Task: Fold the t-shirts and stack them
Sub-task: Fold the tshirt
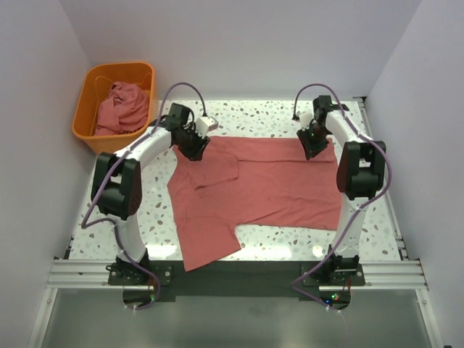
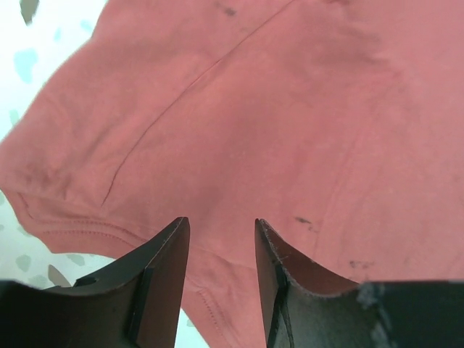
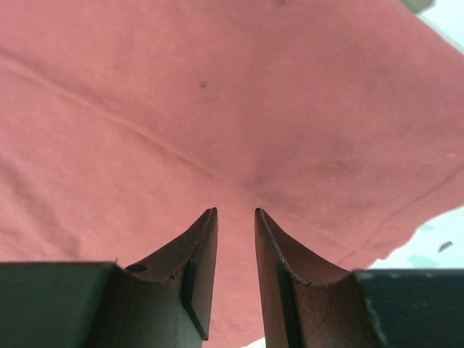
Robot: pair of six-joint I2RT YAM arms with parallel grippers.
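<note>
At the near edge, the bases of the white left arm [image 1: 148, 152] and the white right arm [image 1: 344, 130] stand on a silver metal rail [image 1: 395, 274]. Past them, on the white speckled stone-look counter [image 1: 254, 119], a dusty red-pink short-sleeved cloth t-shirt [image 1: 275, 185] lies spread out sideways. It is soft and matte, with no print. It covers the middle of the counter from the left arm across to the right arm. Its far edge runs fairly straight from left to right. One flap is folded over onto the body at the far left, and another part reaches toward the near left edge of the counter. Up close the cloth shows a thin seam line, a stitched hem and a few small dark specks.

The left gripper [image 2: 221, 225] hangs over the far left corner of this t-shirt, beside the folded flap. Its black jaws stand apart, with flat cloth showing in the gap and nothing pinched between them. The right gripper [image 3: 235, 214] hangs over the far right corner, near the hem, where a sliver of counter shows beyond the cloth. Its jaws are also apart, by a narrower gap, and hold nothing. Whether either gripper's tips touch the cloth I cannot tell.

At the far left corner stands an orange plastic basket [image 1: 81, 109]. A second t-shirt [image 1: 123, 109] of the same red-pink lies crumpled inside it, well apart from both grippers.
</note>
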